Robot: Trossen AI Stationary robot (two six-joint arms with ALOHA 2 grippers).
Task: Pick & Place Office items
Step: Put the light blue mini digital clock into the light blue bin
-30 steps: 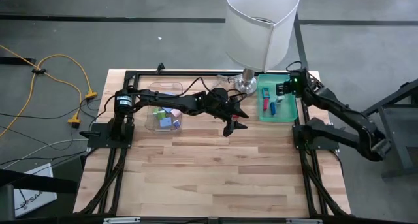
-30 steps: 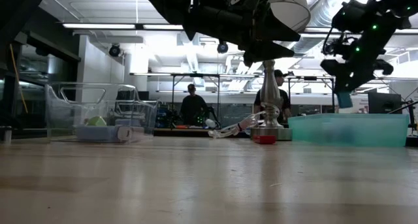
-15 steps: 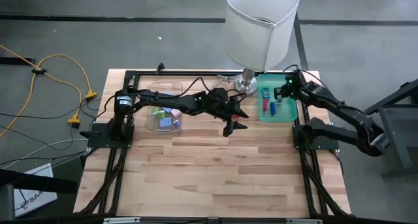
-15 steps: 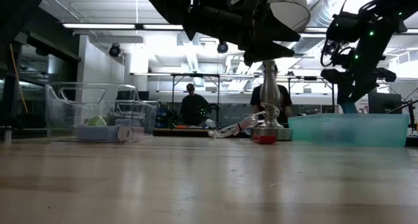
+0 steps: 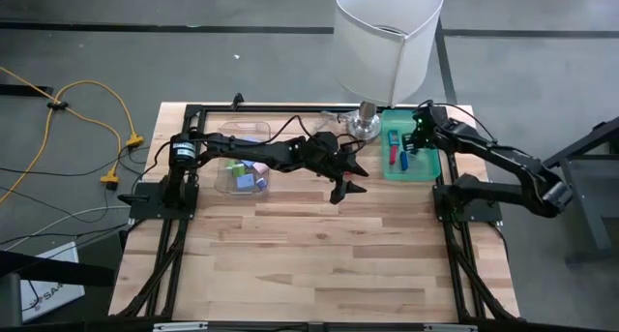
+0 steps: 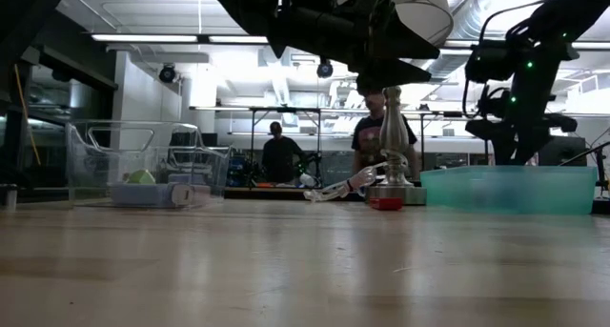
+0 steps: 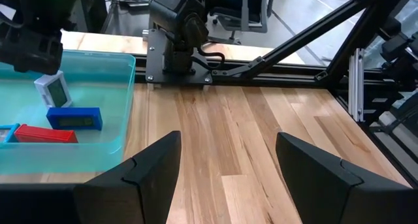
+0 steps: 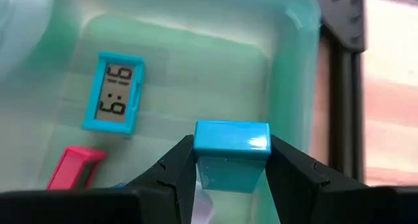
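Small light blue rectangular block: pinched between the right gripper's two dark fingers, jaws partly closed, one on each side face. It hangs inside the rim of the translucent teal plastic tray, above the floor, not set down.

Tray contents, right wrist view: blue-framed little digital clock at 10 o'clock from the held block, pink-red flat bar at 8 o'clock. Left wrist view adds a dark blue flat block and a white-faced small clock near the right arm's wrist.

High view: tray at table's 1 o'clock; lamp's metal base just beside it under the big white lampshade. Clear plastic bin with more small coloured pieces at 10 o'clock.

Left gripper: hovers mid-table over wood planks near a small red block, jaws apart, nothing held.

Step, by my reading: placing stage, block brought over the tray. Next calls for lowering into a free patch clear of the clocks, then letting the jaws spread.
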